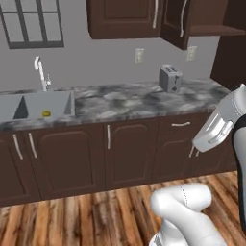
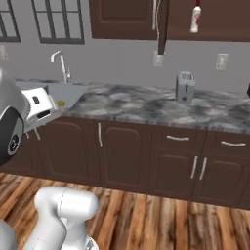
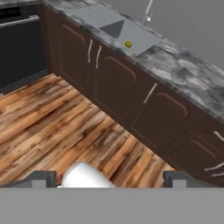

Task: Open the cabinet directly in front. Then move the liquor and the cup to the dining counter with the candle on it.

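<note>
Toaster (image 1: 170, 78) on marbled counter (image 1: 120, 103), sink (image 1: 36, 105) alongside

The upper cabinet (image 1: 144, 17) is cut off by the top edge in both base views. The liquor (image 2: 196, 18) loses its cap at that edge. A small yellow object (image 1: 46, 114) in the sink (image 1: 36, 105) is too tiny to identify.
</note>
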